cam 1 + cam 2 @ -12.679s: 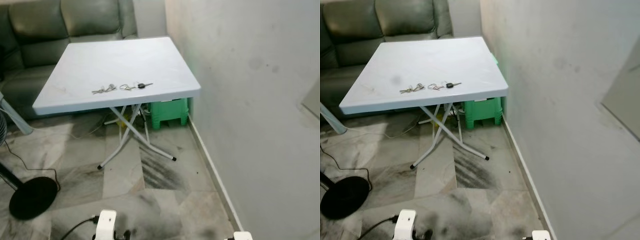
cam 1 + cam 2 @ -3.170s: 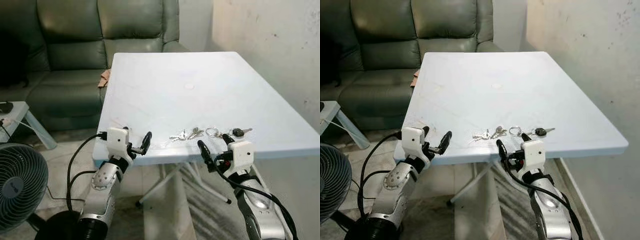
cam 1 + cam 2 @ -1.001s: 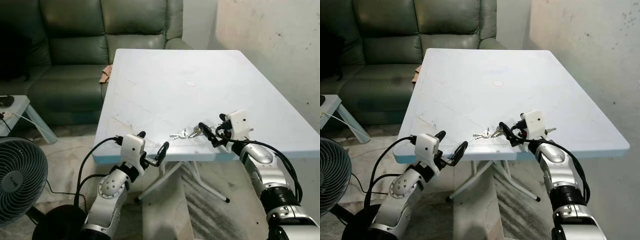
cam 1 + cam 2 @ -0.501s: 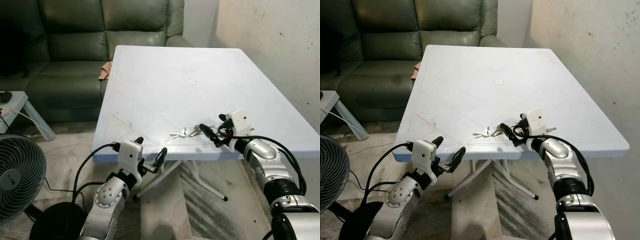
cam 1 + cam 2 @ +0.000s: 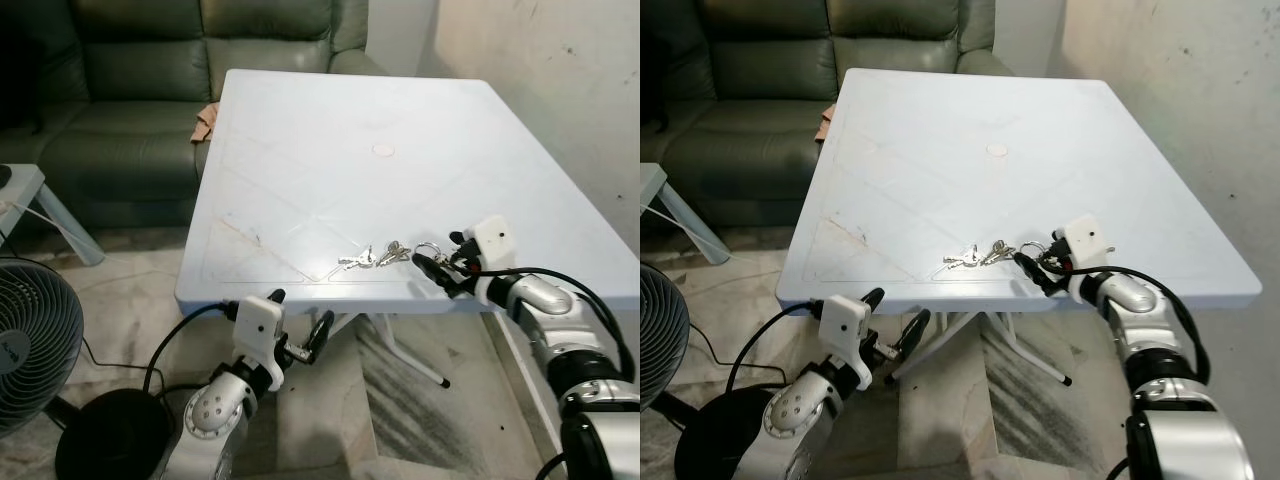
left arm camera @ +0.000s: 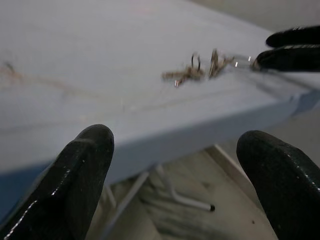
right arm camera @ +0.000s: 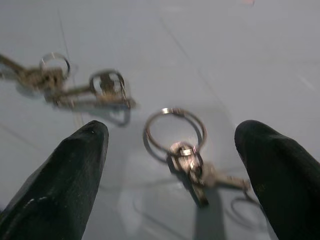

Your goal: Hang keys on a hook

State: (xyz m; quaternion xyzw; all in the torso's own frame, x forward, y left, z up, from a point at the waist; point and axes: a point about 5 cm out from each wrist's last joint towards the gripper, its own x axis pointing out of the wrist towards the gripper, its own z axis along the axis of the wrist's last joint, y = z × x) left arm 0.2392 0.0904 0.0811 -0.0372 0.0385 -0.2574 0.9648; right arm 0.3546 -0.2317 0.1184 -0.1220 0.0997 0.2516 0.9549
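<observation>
Two bunches of keys lie near the front edge of the pale blue table [image 5: 300,150]. The left bunch [image 5: 372,257] is silver keys on small rings. The right bunch [image 7: 192,165] has a large ring [image 7: 175,130] and lies between the fingers of my right gripper [image 7: 175,165], which is open and rests low over the table [image 5: 436,256]. My left gripper [image 5: 299,313] hangs open at the table's front edge, holding nothing; in its wrist view the left bunch [image 6: 192,72] lies beyond the edge.
A dark green sofa [image 5: 130,60] stands behind the table, with a small brown thing [image 5: 205,120] on its seat. A fan [image 5: 30,340] on a black round base [image 5: 110,440] stands at my left. A wall [image 5: 560,80] runs close along the right. Folding table legs [image 5: 400,345] cross below.
The view has moved closer and tilted down. My right gripper has risen and moved far out to the keys, so the large ring now lies between its fingers. My left arm has risen to the table edge.
</observation>
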